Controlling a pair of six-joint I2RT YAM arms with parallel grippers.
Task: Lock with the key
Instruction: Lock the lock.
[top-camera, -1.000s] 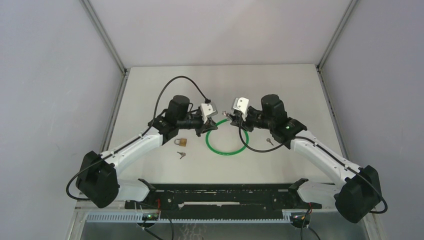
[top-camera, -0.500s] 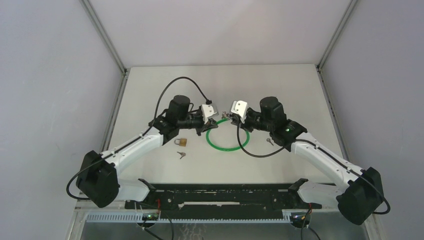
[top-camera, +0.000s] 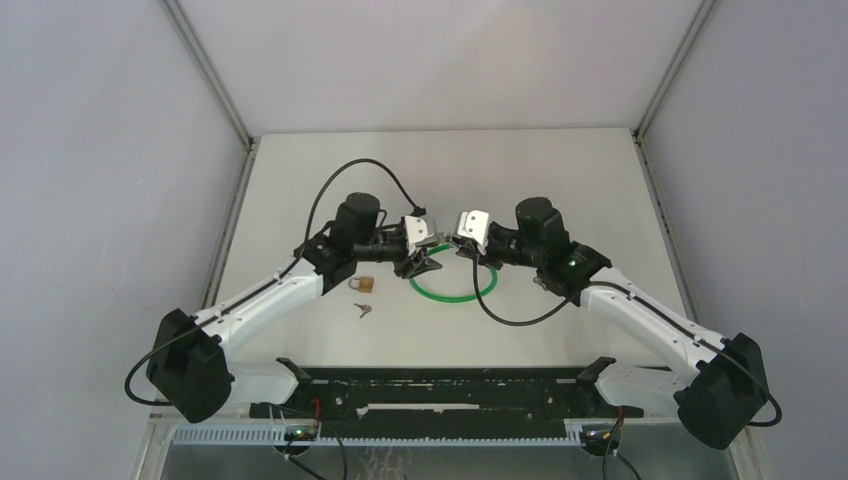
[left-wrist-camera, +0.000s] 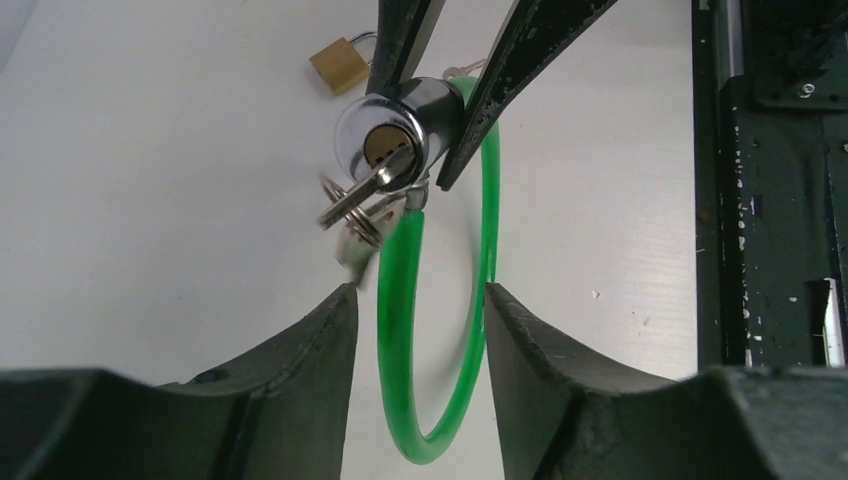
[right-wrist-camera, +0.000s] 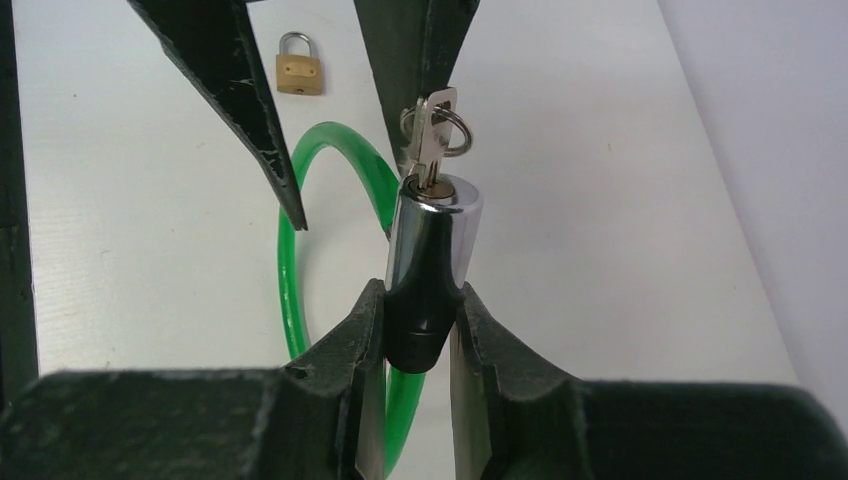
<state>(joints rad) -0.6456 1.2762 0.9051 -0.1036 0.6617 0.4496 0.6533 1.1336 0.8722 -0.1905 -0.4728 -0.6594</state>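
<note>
A green cable lock (top-camera: 452, 293) hangs with its loop over the table. My right gripper (right-wrist-camera: 415, 300) is shut on the black end of its chrome lock cylinder (right-wrist-camera: 432, 245) and holds it up. The key (right-wrist-camera: 432, 140), with its ring, sticks out of the cylinder's keyhole. In the left wrist view the cylinder (left-wrist-camera: 395, 135) faces the camera with the key (left-wrist-camera: 362, 192) in it. My left gripper (left-wrist-camera: 418, 295) stands open just short of the key, with only the green cable (left-wrist-camera: 400, 300) seen between its fingers. From above, the left gripper (top-camera: 421, 260) and the right gripper (top-camera: 460, 243) face each other.
A small brass padlock (top-camera: 363, 284) lies on the table left of the loop, with a loose key (top-camera: 362, 310) just in front of it. The padlock also shows in the left wrist view (left-wrist-camera: 338, 64) and the right wrist view (right-wrist-camera: 300, 68). The black rail (top-camera: 440, 385) runs along the near edge.
My left gripper has opened and let go of the key, which stays in the cylinder. The right gripper has carried the cylinder slightly left.
</note>
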